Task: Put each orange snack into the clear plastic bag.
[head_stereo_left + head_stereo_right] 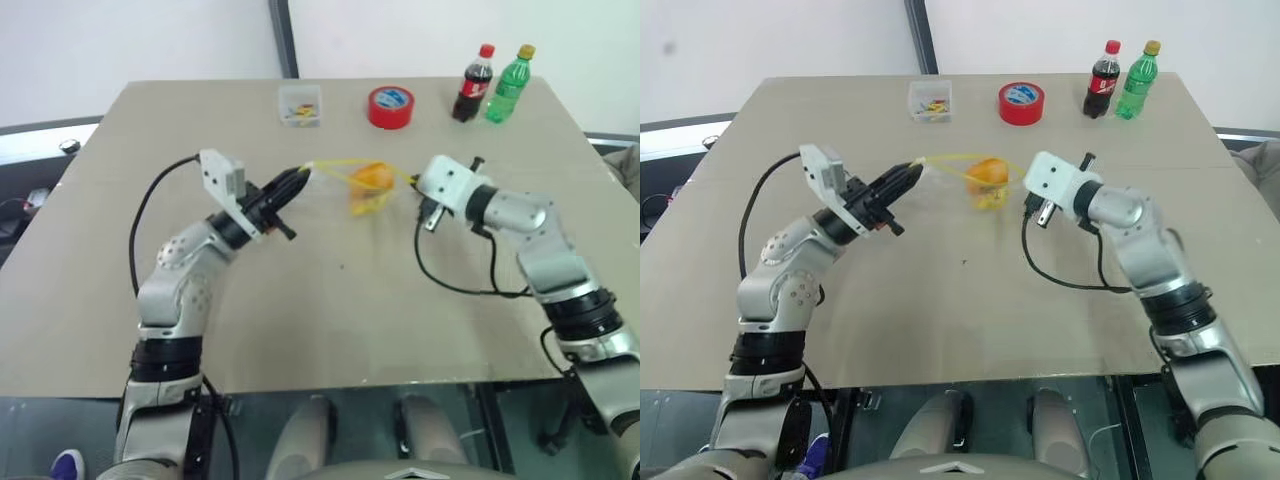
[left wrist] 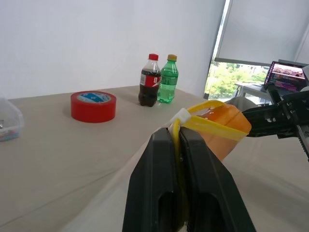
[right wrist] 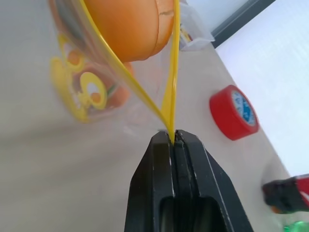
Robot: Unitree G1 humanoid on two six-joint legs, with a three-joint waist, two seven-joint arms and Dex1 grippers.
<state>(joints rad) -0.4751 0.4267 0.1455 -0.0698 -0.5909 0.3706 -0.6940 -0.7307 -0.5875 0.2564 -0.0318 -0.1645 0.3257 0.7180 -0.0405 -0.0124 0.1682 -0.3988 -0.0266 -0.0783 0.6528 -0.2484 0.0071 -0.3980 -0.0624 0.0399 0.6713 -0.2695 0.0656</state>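
Inside one clear plastic bag (image 1: 362,190), two orange snacks (image 1: 371,176).

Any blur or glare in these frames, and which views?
Right wrist view: snacks and bag blur close to the lens, and the white wall behind the red tape is blown out. Left wrist view: bright window at the side, bottles sharp. Eye views: even light, soft shadows.
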